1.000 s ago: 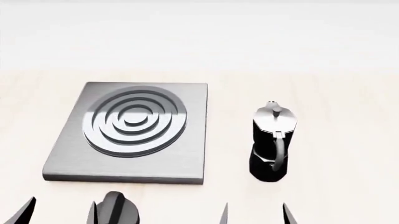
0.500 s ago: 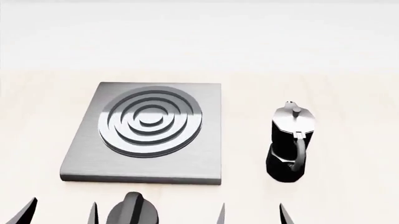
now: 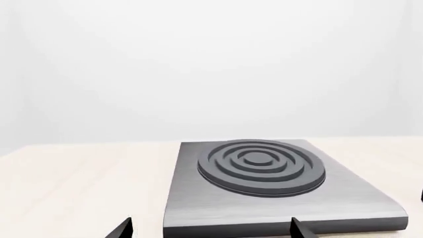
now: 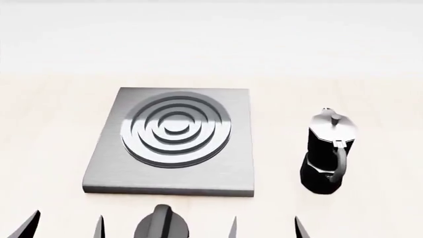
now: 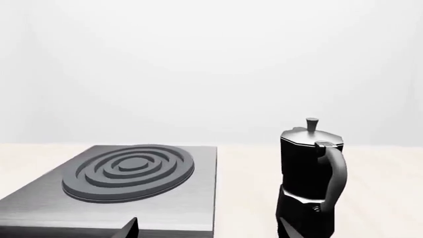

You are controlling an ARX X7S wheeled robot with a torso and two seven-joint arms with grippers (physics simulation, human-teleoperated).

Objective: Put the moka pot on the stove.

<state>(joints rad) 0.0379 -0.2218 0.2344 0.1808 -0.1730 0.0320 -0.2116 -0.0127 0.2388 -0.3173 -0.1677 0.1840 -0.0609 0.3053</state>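
moka pot [image 4: 327, 153]: black, faceted, silvery lid, upright on table [image 4: 46, 124], right of stove [image 4: 173, 141], apart
left gripper [image 4: 66, 225]: released
right gripper [image 4: 264, 228]: released

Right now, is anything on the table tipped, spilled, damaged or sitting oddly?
Nothing stands out. The moka pot stands upright on the table, lid closed, apart from the stove, which lies flat and bare. A black knob sits in front of the stove. No spills or damage visible.

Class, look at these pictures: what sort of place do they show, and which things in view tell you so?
Probably a pared-down kitchen worktop in a simulator. A flat square brushed-grey metal stove with raised rings lies on a pale wooden surface, a tall faceted black moka pot stands beside it, and a short round black knob sits in front.
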